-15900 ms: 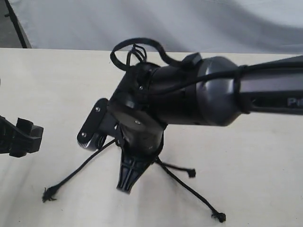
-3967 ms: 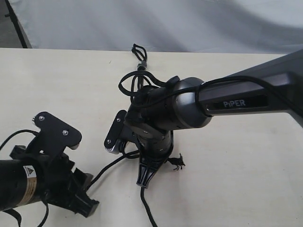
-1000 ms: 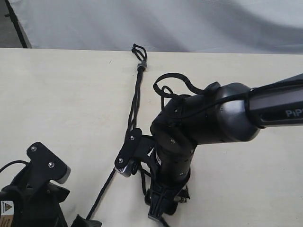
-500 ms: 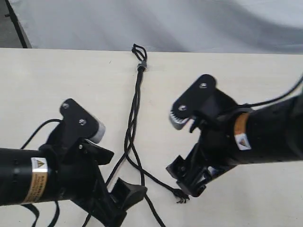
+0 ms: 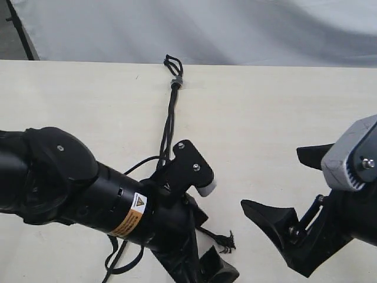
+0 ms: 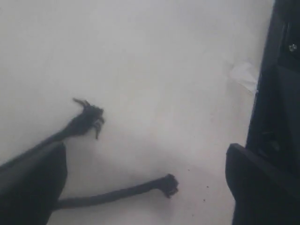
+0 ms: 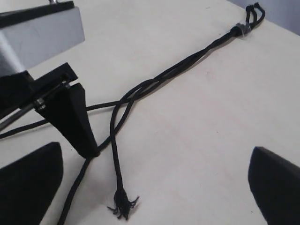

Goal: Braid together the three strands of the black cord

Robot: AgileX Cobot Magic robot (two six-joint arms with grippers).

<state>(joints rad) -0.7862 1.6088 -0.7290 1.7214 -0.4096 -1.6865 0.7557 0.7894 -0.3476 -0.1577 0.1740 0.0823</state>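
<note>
The black cord [image 5: 169,118] lies on the table, its short loops and small grey band [image 5: 176,81] at the far end. Below the band the three strands [image 7: 187,61] run twisted together, then split. One frayed tip [image 5: 225,240] lies between the two arms. My left gripper [image 5: 203,268] is open low over the strand ends; a knotted tip [image 6: 168,185] lies between its fingers and a frayed tip [image 6: 89,117] beside them. My right gripper [image 5: 271,177] is open and holds nothing, off to the right of the cord. The frayed tip [image 7: 123,204] lies to the left of its spread fingers.
My left arm [image 5: 70,188] lies across the lower half of the cord and hides it there. The pale table [image 5: 265,106] ends at a far edge against a white cloth backdrop [image 5: 235,29]. A left gripper finger [image 7: 75,117] shows in the right wrist view.
My left arm has swung right, across the lower part of the cord. My right arm has pulled back to the right, away from the strands. The cord's strands have moved, but its banded end has stayed put.
</note>
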